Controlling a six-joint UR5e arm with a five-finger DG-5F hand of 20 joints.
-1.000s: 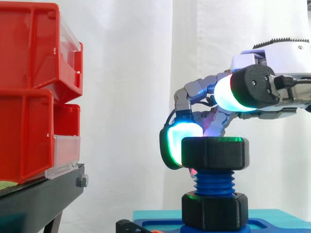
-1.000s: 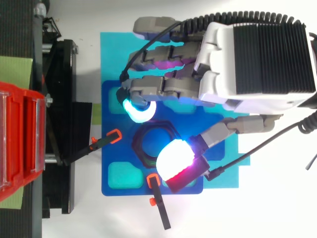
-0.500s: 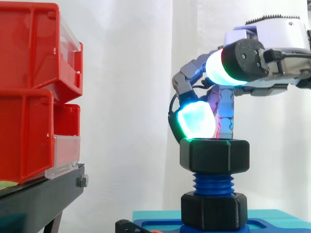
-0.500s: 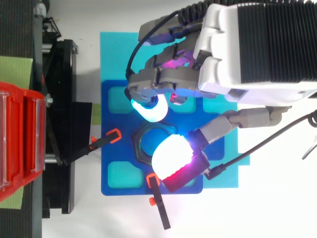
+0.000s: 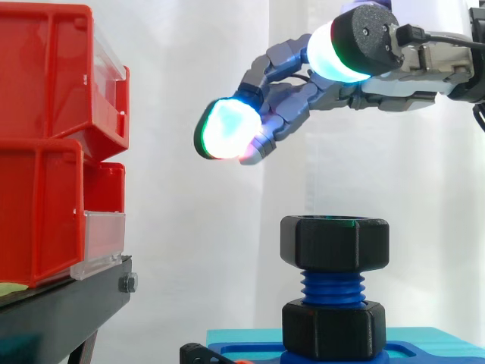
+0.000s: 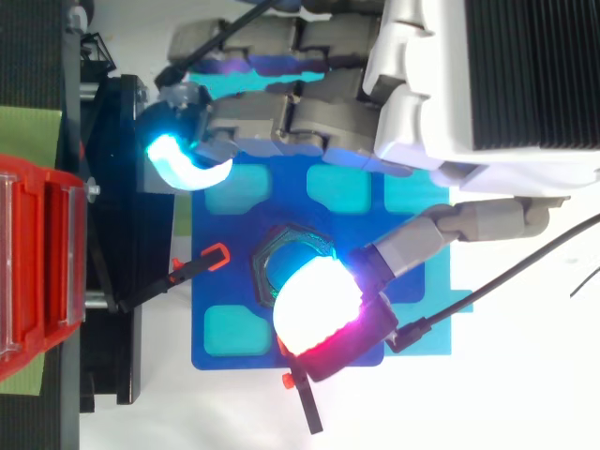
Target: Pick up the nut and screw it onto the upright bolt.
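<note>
You are looking at the robot hand (image 5: 299, 102) hovering with its fingers spread apart, holding nothing; below it, the nut (image 5: 334, 240) is sitting on the bolt (image 5: 333, 287).

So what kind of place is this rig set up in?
Probably a lab test bench, not a factory line: a white curtain backdrop, red bins on a black stand, and a blue fixture plate holding the upright bolt with its nut.
</note>
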